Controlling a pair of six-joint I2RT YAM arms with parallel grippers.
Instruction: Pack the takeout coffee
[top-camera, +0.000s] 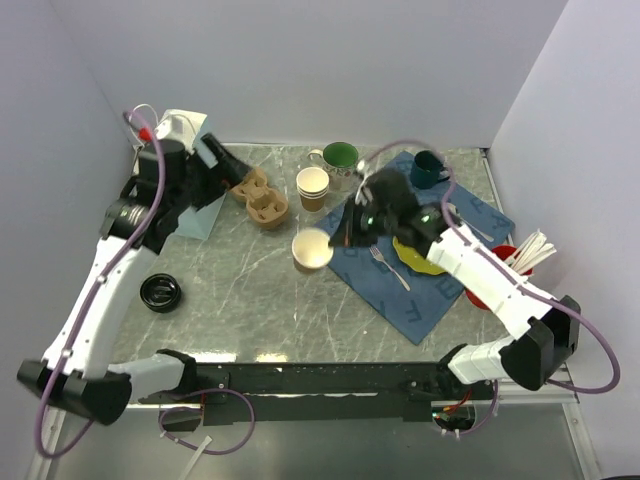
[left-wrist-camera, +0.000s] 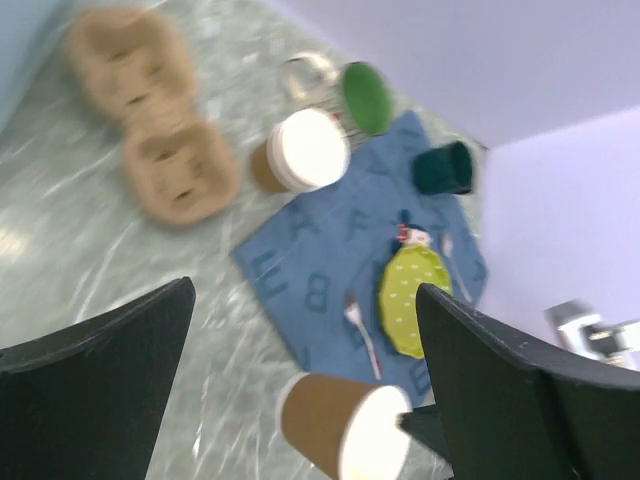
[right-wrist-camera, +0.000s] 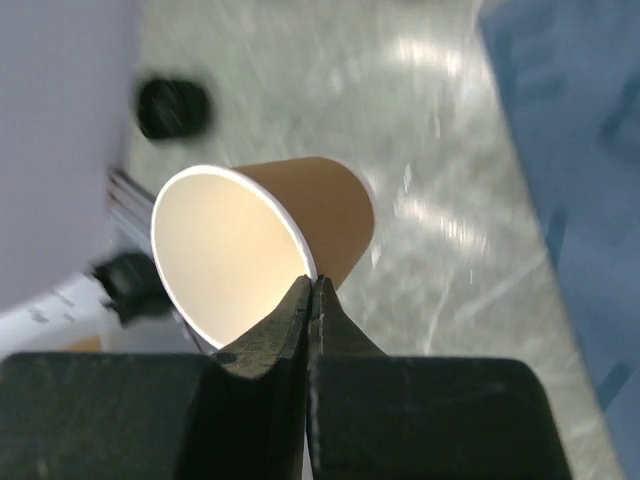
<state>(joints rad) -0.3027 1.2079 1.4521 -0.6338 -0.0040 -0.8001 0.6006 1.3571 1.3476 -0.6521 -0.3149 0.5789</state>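
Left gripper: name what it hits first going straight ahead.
Probably the blue placemat; the lidless paper cup in the right gripper sits below that line. Depth is unclear.

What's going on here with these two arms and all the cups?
Two robot arms are packing a takeout coffee. The right gripper is pinching the rim of the open paper cup, which is held in the air beside the blue mat. The black lid lies apart on the table, not yet on the cup. The left gripper hangs open and empty near the cardboard cup carriers.
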